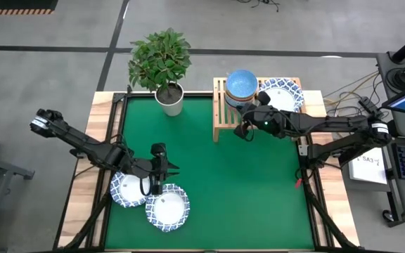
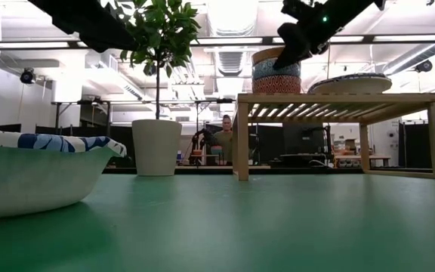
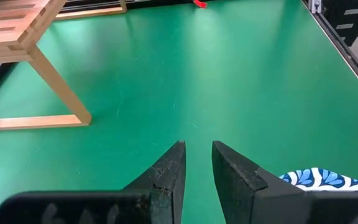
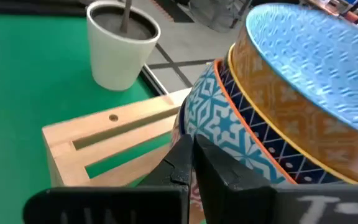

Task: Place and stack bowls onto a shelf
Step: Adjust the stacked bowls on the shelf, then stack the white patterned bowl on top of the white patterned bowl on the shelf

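Note:
A stack of small bowls (image 1: 241,86) stands at the left end of the wooden shelf (image 1: 220,112): light blue on top, then yellow-orange, blue-patterned (image 4: 229,124) and orange-red. A wide white bowl with a blue rim (image 1: 285,95) rests beside it on the slats. Two more wide bowls (image 1: 126,190) (image 1: 169,209) sit side by side on the mat at the near left. My right gripper (image 1: 243,130) (image 4: 191,152) is shut, raised in front of the stack. My left gripper (image 1: 171,167) (image 3: 199,149) hovers over the two near bowls, narrowly open with nothing between its fingers.
A potted plant in a white pot (image 1: 169,98) stands at the far edge, left of the shelf. A small red item (image 1: 297,183) lies at the mat's right edge. Bare green mat (image 1: 245,190) spreads between the shelf and the near bowls.

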You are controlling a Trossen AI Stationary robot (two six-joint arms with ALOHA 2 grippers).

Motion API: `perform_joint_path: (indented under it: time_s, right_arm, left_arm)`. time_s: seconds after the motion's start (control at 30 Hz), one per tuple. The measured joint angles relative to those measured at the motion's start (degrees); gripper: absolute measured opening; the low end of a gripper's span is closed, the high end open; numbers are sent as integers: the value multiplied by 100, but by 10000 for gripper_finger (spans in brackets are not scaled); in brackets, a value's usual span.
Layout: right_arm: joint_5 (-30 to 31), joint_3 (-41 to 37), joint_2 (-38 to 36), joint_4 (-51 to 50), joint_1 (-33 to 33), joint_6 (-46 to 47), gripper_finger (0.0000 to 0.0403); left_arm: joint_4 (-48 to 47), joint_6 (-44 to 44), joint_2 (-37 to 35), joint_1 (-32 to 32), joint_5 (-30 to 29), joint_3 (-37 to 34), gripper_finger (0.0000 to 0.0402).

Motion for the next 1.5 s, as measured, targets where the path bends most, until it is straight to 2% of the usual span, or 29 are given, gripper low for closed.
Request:
perform_joint_path:
  time_s: [0.43,0.53,0.73,0.83,1.03,1.17,1.37,1.5]
  right_arm:
    - [57,87,36,-54,142,365,8]
    - [51,169,-35,-88,426,526,8]
    - [-12,293,-61,-311,1237,1422,9]
    - [-457,273,24,-299,1569,2175,9]
    - [-907,254,740,-160,2160,3647,9]
    - [-1156,425,1472,-12,2366,4181,9]
    - [-1463,1203,2677,-8,2412,4490,12]
    - [-2102,1984,3465,-8,2416,4261,39]
  left_arm:
    - [-2,-16,0,0,-28,-2,61]
    - [-33,-237,0,-5,-8,-2,61]
    - [-360,-1130,0,-23,502,-7,61]
    - [-481,-1403,0,-52,625,-7,61]
    - [-824,-1463,0,-72,641,-7,61]
    - [-1212,-1571,0,-76,1041,-7,61]
    - [-1443,-1681,0,-136,1276,-7,61]
    - [-1537,-1416,0,-144,1266,-1,61]
